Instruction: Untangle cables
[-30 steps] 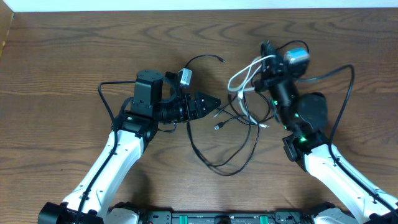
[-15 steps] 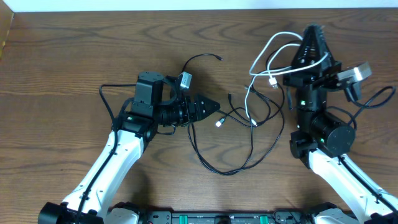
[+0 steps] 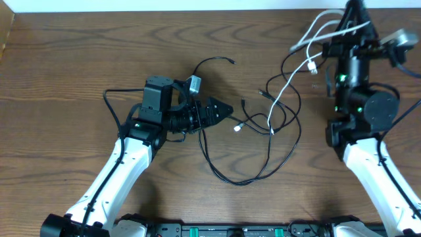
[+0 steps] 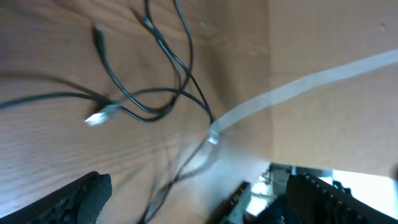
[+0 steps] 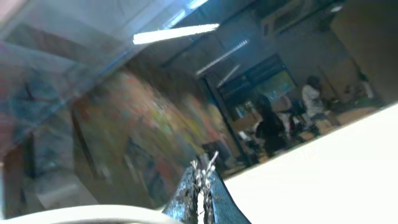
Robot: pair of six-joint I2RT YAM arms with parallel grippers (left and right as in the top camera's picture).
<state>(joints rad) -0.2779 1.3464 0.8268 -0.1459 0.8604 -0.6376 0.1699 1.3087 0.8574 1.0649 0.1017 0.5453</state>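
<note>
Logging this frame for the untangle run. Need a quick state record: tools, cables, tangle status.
left tool: open, holding nothing, well above the table just left of the cable pile
right tool: shut on white cable, held high at the far right
white cable: upper part lifted, the rest slanting down into the pile
black cables: lying on the table in crossing loops
tangle: not yet separated; white overlaps black near the middle

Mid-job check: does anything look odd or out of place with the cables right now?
No. The right gripper holds the white cable lifted at the far right, and its lower end lies loose over the black cables mid-table. Nothing looks damaged.
</note>
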